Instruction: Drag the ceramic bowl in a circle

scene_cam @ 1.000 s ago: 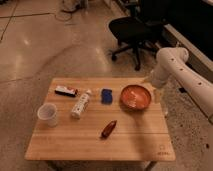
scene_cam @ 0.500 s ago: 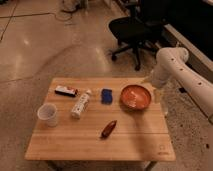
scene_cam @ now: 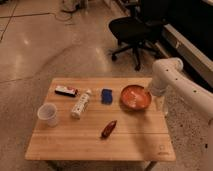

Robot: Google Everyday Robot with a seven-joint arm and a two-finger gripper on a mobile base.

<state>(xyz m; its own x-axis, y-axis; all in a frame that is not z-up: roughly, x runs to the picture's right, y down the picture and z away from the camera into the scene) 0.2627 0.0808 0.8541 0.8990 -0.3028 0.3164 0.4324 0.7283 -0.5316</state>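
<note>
The pincer [scene_cam: 150,93] sits at the right rim of the ceramic bowl [scene_cam: 134,97]; open or closed, I cannot tell. It should drag slowly, avoiding the blue object [scene_cam: 106,96].

You see a glossy bowl [scene_cam: 134,97] on a matt wooden surface [scene_cam: 135,137]; your smooth white gripper [scene_cam: 151,94] sits at its rim.

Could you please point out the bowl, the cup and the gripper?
bowl [scene_cam: 135,96], camera view, speckled inside.
cup [scene_cam: 48,114], camera view, open mouth.
gripper [scene_cam: 151,94], camera view, its tip, at the bowl's right rim.
</note>
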